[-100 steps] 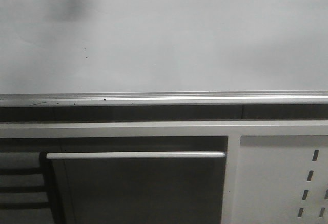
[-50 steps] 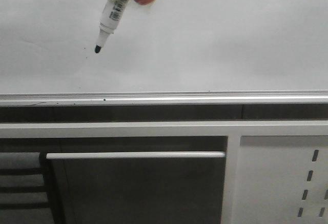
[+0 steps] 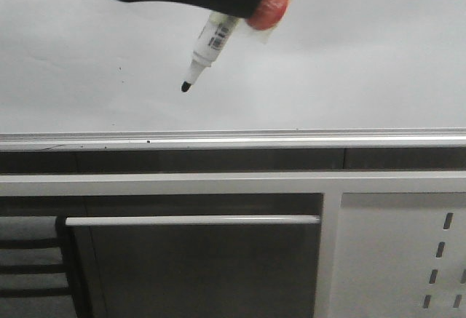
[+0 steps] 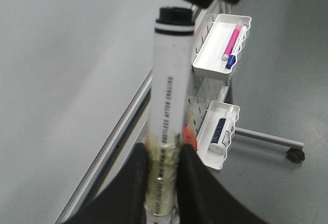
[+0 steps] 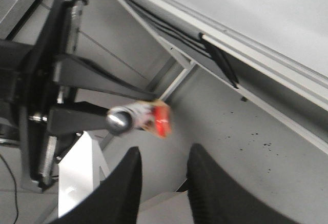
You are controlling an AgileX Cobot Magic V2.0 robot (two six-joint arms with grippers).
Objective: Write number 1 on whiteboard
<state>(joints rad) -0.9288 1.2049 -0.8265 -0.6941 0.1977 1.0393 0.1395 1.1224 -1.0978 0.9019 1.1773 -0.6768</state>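
Note:
The whiteboard (image 3: 328, 63) fills the upper front view, pale grey, with a silver rail (image 3: 233, 140) along its bottom edge. No number 1 stroke shows on it, only tiny dark specks. My left gripper (image 3: 227, 11) is at the top of the front view, shut on a white marker (image 3: 211, 41) wrapped in tape with a red patch (image 3: 268, 5). The marker's black tip (image 3: 186, 86) points down and left, near the board above the rail. In the left wrist view my left gripper (image 4: 164, 151) clamps the marker (image 4: 169, 85). My right gripper (image 5: 165, 153) is open and empty.
Below the rail are a white frame bar (image 3: 218, 183), a dark panel with a silver handle (image 3: 193, 220) and a white slotted panel (image 3: 408, 260). White trays (image 4: 221, 49) holding markers hang beside the board. The board stand's wheeled foot (image 4: 294, 155) rests on the floor.
My left gripper has come down and to the right across the board with the marker. The tip has moved from the top left edge to lower and further right.

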